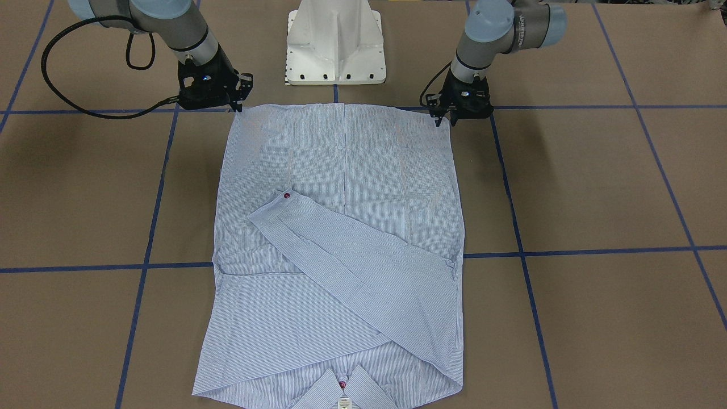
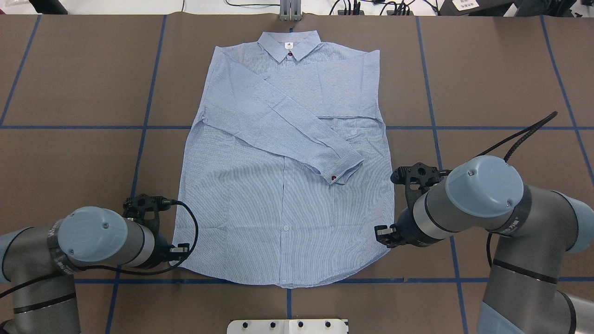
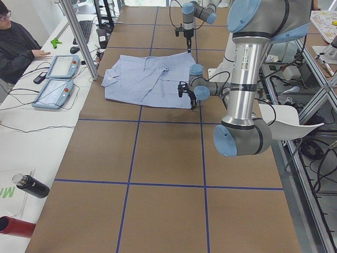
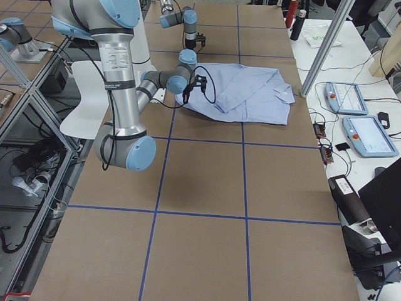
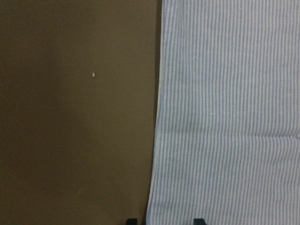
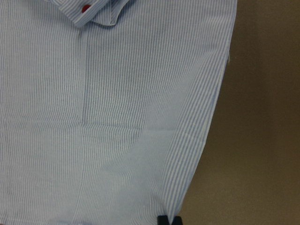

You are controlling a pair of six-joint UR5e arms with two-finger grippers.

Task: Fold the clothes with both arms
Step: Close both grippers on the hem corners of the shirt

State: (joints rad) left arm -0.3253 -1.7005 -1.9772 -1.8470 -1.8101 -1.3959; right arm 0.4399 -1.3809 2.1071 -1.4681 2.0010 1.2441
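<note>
Overhead view. Lower left: the left gripper point(image 2: 178, 254) straddles a hem corner of the shirt point(image 2: 283, 208), jaws apart. Lower right: the right gripper point(image 2: 383, 235) appears pinched narrow on the other corner. The shirt lies flat mid-frame on the table point(image 2: 69, 139), sleeves point(image 2: 278, 125) crossed, collar point(image 2: 288, 46) at top. The fabric is probably light and limp and would sag, so hold both hem corners.

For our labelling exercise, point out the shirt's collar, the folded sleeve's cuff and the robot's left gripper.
collar point(image 2: 274, 46): overhead view, on one leaf.
sleeve cuff point(image 2: 342, 166): overhead view, mid-cuff.
left gripper point(image 1: 445, 121): front-facing view, between its fingertips, at the shirt point(image 1: 341, 147) hem.
</note>
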